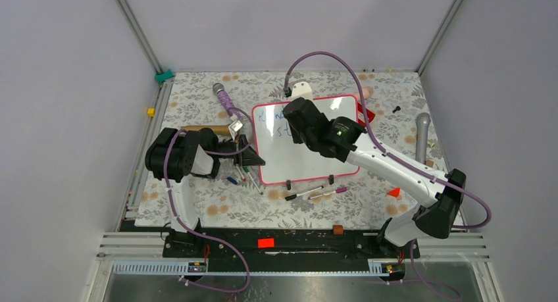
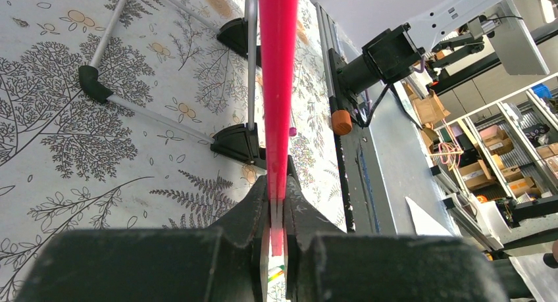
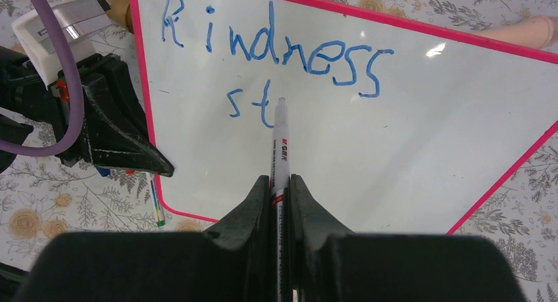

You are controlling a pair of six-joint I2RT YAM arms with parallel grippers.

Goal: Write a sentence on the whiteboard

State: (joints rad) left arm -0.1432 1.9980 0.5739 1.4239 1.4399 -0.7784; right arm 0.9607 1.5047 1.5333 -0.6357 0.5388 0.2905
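Note:
The whiteboard [image 1: 309, 158] stands at a slant in the middle of the table, glossy white with a pink rim, and "kindness" and "st" are written on it in blue. My right gripper [image 3: 281, 178] is shut on a white marker [image 3: 280, 141]. The marker's tip rests on the whiteboard [image 3: 408, 131] just right of the "t". In the top view the right gripper [image 1: 294, 114] hovers over the board's upper left. My left gripper [image 2: 278, 177] is shut on the board's pink rim [image 2: 278, 85]; it stands at the left edge [image 1: 253, 160].
Loose pens [image 1: 306, 195] lie in front of the board and more pens [image 1: 247, 177] by the left gripper. A purple microphone [image 1: 226, 99] lies at the back left and a grey one [image 1: 422, 127] at the right. An orange wedge [image 1: 394, 192] sits front right.

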